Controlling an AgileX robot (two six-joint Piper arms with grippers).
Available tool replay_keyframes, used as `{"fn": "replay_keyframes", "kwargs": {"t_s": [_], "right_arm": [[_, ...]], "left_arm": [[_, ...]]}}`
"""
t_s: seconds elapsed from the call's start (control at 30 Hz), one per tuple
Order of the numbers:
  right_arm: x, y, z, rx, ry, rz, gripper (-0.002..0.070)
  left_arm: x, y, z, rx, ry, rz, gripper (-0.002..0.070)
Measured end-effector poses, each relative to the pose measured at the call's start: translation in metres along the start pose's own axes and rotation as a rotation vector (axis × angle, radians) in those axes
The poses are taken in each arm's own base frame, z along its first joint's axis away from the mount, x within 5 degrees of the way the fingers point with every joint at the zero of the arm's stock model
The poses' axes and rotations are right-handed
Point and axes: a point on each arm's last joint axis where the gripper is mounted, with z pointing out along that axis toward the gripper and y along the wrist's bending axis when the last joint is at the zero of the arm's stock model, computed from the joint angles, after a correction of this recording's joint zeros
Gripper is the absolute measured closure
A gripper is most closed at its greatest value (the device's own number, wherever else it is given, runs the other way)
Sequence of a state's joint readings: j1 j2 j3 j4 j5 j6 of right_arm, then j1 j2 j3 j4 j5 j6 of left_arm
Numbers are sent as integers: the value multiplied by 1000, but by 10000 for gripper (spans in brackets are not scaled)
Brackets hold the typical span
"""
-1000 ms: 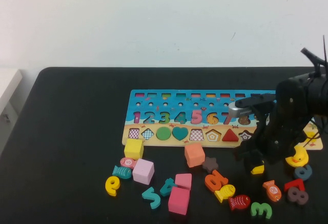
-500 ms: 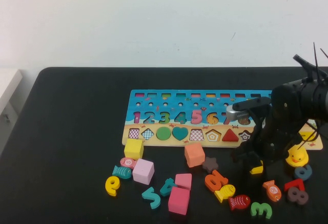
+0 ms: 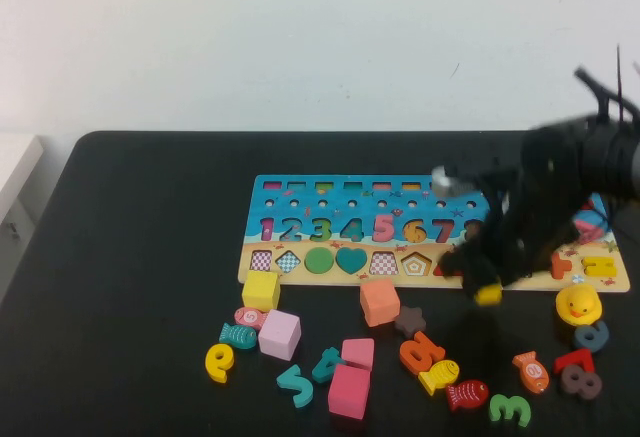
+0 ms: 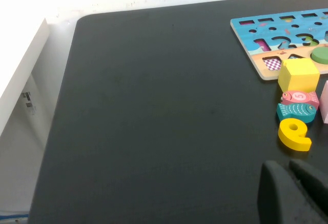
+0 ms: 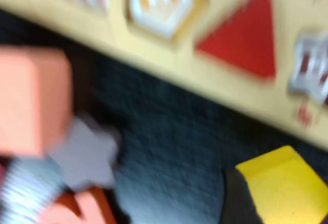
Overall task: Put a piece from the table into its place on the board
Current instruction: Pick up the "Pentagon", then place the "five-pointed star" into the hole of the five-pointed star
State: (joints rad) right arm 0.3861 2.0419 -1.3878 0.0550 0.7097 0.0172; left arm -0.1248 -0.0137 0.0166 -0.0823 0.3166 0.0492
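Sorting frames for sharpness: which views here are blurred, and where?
High view: the right arm and right tool holding the yellow piece smear; the board stays crisp. Right wrist view: blurred except for the held yellow block. Left wrist view: sharp, with the left tool over the table.

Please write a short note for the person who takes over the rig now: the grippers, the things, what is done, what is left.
Right gripper: shut on the small flat yellow wooden pentagon block, lifted at the near edge of the long wooden puzzle board.
Left gripper: parked high over the black table, apart from the pieces.
Done: block picked up.
Left: carry it to the pentagon-shaped recess, empty now, and seat it.
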Motion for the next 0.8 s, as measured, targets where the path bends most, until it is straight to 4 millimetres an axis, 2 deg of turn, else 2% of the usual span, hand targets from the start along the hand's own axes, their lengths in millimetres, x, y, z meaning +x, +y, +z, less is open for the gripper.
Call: {"fn": "replay_keyframes", "kwargs": {"t_s": [0.2,0.33,0.43,0.6,0.8], "right_arm": [[-34,7,-29,-41,-131,4,304],[-50,10,-36,-53,-181,-3,304],[-58,16,-32,-60,-184,-14,304],[-66,31,-10,-70,-154,-44,304],[-63,36,19,-71,-73,-54,304]], "left_arm": [[0,0,0,0,0,0,677],[0,0,0,0,0,0,677],[0,0,0,0,0,0,677],[0,0,0,0,0,2,677],[0,0,0,0,0,2,677]]}}
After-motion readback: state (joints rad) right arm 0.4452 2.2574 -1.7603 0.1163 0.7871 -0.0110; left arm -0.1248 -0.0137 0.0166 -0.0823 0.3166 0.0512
